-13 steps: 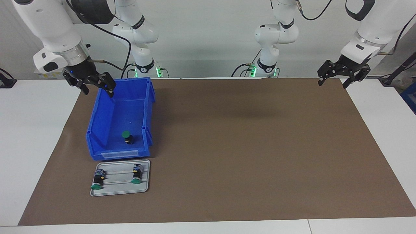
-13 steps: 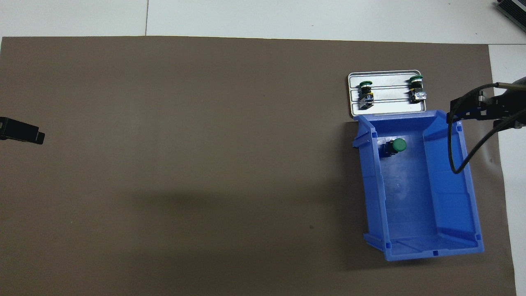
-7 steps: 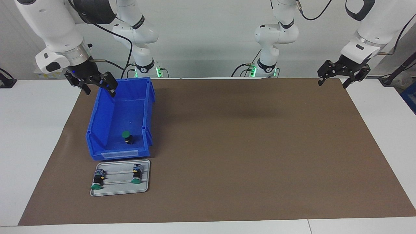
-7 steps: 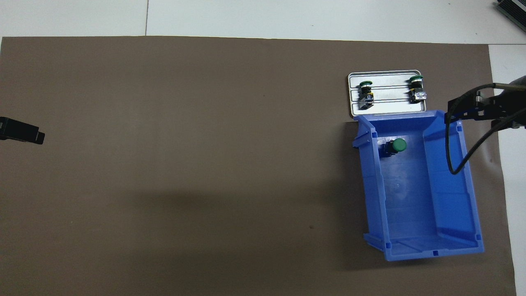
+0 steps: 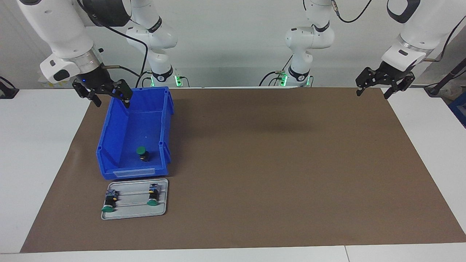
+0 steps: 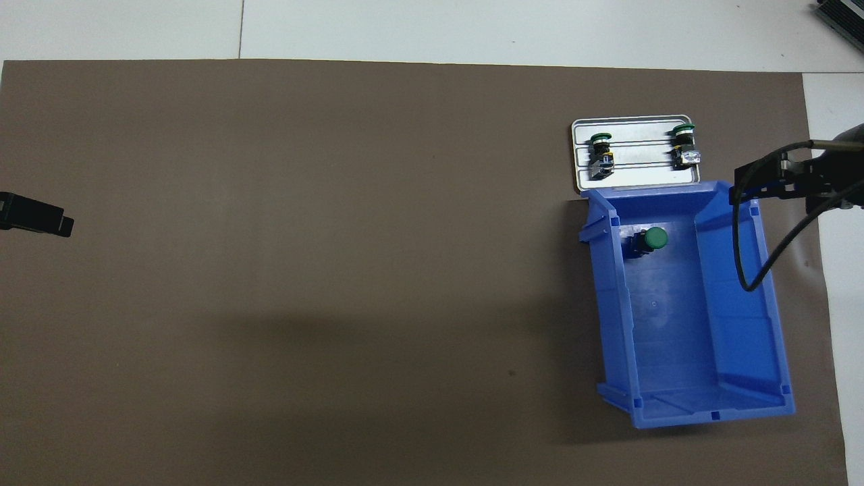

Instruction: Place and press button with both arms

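Note:
A green-capped button (image 5: 142, 152) (image 6: 651, 239) lies in a blue bin (image 5: 113, 134) (image 6: 742, 317). Two more buttons (image 5: 108, 203) (image 5: 153, 195) lie on a grey tray (image 5: 134, 213) (image 6: 641, 177) beside the bin, farther from the robots. My right gripper (image 5: 111, 100) (image 6: 783, 185) hangs open and empty over the bin's rim, well above the button. At the left arm's end, the left gripper (image 5: 372, 95) waits open and empty over the mat's corner. Only its tip (image 6: 37, 219) shows in the overhead view.
A brown mat (image 5: 276, 163) covers most of the white table (image 5: 32, 153). The right gripper's black cable (image 6: 749, 270) loops over the bin's side wall.
My right gripper has stayed over the bin's rim. The left arm, the buttons, the bin and the tray have not moved.

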Robot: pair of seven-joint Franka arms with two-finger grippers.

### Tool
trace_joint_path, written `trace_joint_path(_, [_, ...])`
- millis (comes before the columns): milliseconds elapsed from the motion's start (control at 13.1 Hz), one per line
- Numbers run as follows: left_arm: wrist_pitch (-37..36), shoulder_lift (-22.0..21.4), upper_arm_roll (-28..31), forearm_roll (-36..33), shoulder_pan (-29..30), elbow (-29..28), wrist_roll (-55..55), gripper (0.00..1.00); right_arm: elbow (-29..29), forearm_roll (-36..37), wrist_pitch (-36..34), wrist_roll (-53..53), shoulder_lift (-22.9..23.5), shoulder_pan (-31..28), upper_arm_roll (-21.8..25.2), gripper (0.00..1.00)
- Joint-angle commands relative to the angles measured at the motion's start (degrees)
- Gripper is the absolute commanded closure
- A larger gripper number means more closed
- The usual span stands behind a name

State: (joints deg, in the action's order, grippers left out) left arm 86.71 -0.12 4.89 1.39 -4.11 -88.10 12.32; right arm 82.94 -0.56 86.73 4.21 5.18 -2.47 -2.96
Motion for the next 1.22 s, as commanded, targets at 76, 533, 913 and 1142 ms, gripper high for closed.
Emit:
trace_joint_path(76, [0.22, -1.63, -0.41, -0.86, 0.59, -1.81, 0.68, 0.00, 0.38, -0.58, -0.16, -2.63, -0.52, -0.26, -0.12, 0.00])
trace_joint_path(533, [0.22, -1.63, -0.41, -0.86, 0.59, -1.81, 0.68, 0.00, 0.38, -0.58, -0.16, -2.10, -0.52, -0.26, -0.12, 0.00])
trace_joint_path(913, [0.22, -1.63, -0.41, -0.86, 0.59, -1.81, 0.68, 0.00, 0.47, -0.58, -0.16, -2.10, -0.52, -0.26, -0.12, 0.00])
trace_joint_path(1142, [0.22, -1.63, -0.41, -0.86, 0.59, -1.81, 0.68, 0.00, 0.47, -0.58, -0.16, -2.02, -0.52, -0.26, -0.12, 0.00])
